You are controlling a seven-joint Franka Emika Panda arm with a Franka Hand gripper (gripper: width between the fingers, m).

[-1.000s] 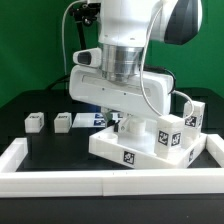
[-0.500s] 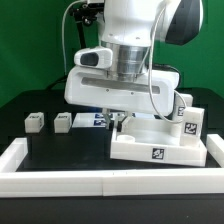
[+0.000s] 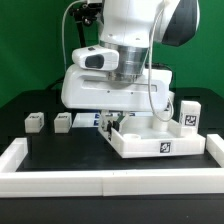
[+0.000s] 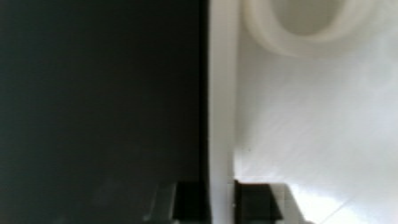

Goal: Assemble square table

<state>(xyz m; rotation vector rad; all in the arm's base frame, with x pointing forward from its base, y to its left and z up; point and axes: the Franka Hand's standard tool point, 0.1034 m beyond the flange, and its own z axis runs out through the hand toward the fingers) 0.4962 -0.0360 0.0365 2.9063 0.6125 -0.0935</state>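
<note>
The square table's white slab (image 3: 160, 140) lies flat on the black table at the exterior view's right, rim up, with a tag (image 3: 164, 147) on its near edge. My gripper (image 3: 112, 124) is shut on the slab's left rim. In the wrist view that rim (image 4: 219, 100) runs between my two dark fingers (image 4: 192, 202), and the slab's inner face (image 4: 311, 120) shows a round recess (image 4: 306, 22). Two small white legs (image 3: 35, 122) (image 3: 63, 121) sit at the left. Another tagged leg (image 3: 189, 114) stands in the slab's far right corner.
A long white border rail (image 3: 100, 181) runs along the front, with side pieces at the left (image 3: 18, 152) and right (image 3: 214, 150). A flat tagged piece (image 3: 88, 118) lies behind my gripper, partly hidden by the arm.
With my gripper shut on its rim, the slab has turned from a diagonal pose to square with the front rail, its near edge now facing front. The two legs at the left have not moved.
</note>
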